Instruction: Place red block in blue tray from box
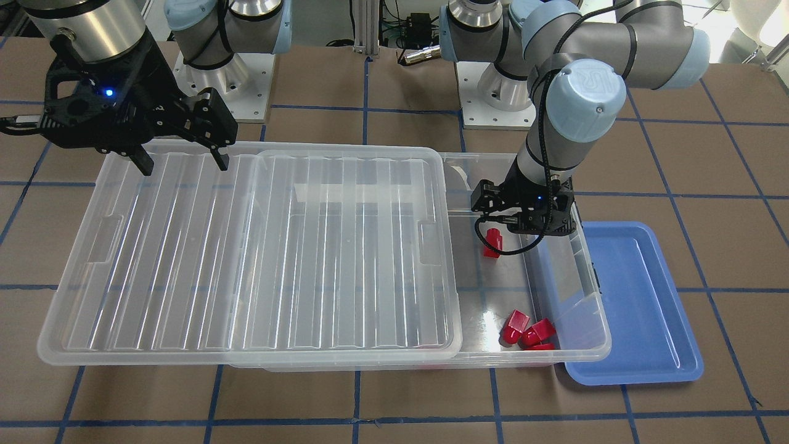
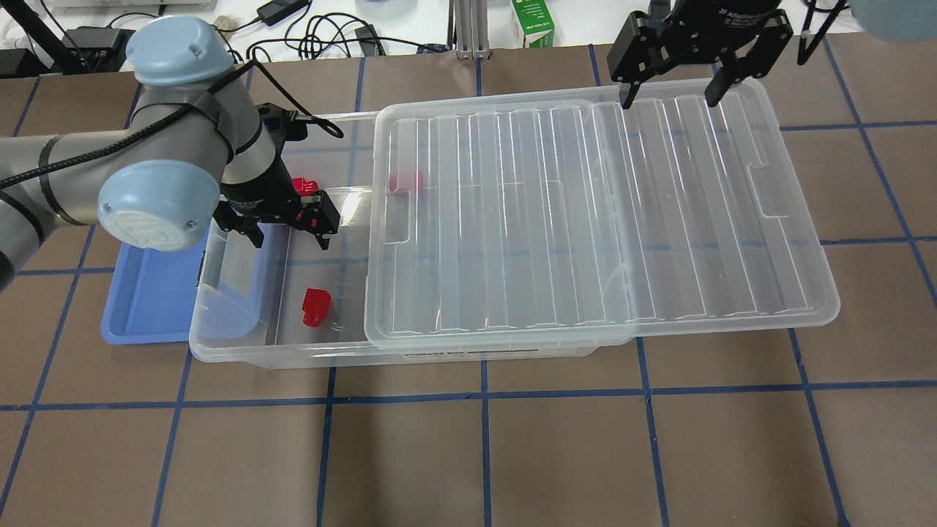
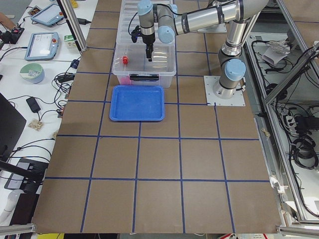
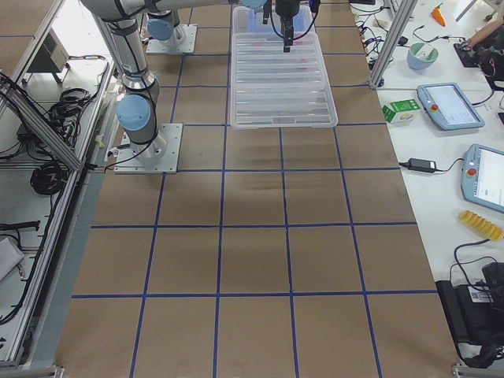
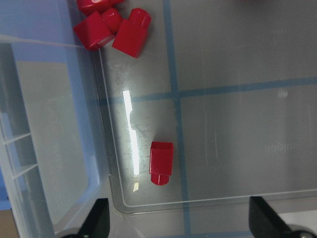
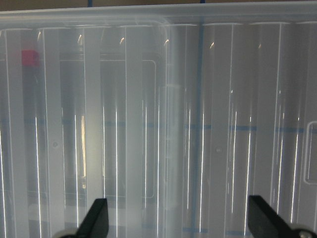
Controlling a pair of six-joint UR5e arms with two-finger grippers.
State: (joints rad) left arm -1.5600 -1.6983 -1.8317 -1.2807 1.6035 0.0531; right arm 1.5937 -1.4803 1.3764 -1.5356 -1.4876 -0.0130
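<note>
Trouble, if any, would likely start at the near-left corner of the clear storage bin (image 2: 293, 360), where the red block (image 5: 161, 163) lies alone on its side on the bin floor, stud toward the near wall, not yet in the blue tray (image 1: 641, 296); the left gripper (image 5: 179, 220) hangs above it with jaws spread wide and nothing between them, the block sitting left of centre in that gap; I judge that on a straight descent one finger could meet the glossy block first and shove it against the wall, or could itself catch the wall, so close is the corner; a low carry leftward could also clip the raised rim standing between block and tray; the tray, with no block in it, lies on the tabletop (image 2: 468, 454) just beside the bin's left end, whether touching I cannot tell.

Farther off, a cluster of red blocks (image 1: 529, 332) fills the far-left corner; the ribbed lid (image 2: 585, 219) sits offset to the right, and another red block (image 2: 406, 183) shows through it; over the lid the right gripper (image 2: 670, 101) hovers, jaws apart, empty.

Counts: one lone block, three or four in the cluster, one beneath the lid; one bin, one lid, one tray, two grippers.
</note>
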